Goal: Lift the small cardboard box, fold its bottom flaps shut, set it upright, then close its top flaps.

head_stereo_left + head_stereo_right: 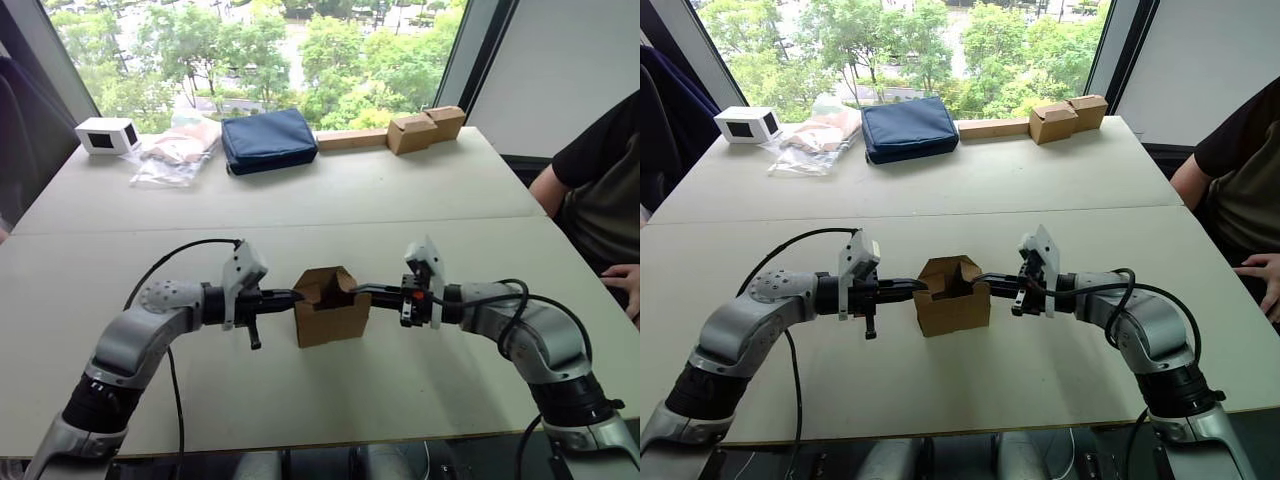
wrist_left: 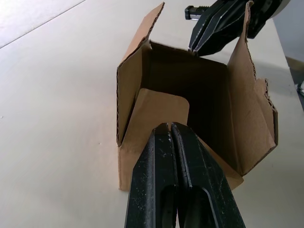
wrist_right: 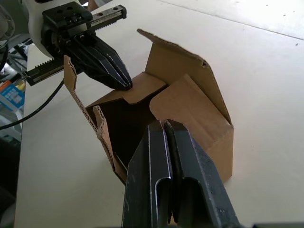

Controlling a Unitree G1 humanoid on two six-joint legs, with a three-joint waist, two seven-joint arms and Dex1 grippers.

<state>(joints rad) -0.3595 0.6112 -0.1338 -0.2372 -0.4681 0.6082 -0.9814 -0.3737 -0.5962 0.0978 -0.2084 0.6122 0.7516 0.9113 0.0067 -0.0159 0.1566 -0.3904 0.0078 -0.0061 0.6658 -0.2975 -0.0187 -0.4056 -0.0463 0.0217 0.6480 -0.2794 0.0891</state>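
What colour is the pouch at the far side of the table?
Dark navy blue pouch, clearest in the right eye view.

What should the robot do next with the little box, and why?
Probably push both side flaps down flat into the box. It stands upright on the table, top still open. The shut left gripper and shut right gripper each press a flap inward, while two other flaps stand up.

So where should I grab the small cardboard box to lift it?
Probably pinch the small cardboard box by its two outer side walls, one gripper from each side: it stands on the table with top flaps open, so the flaps would likely bend.
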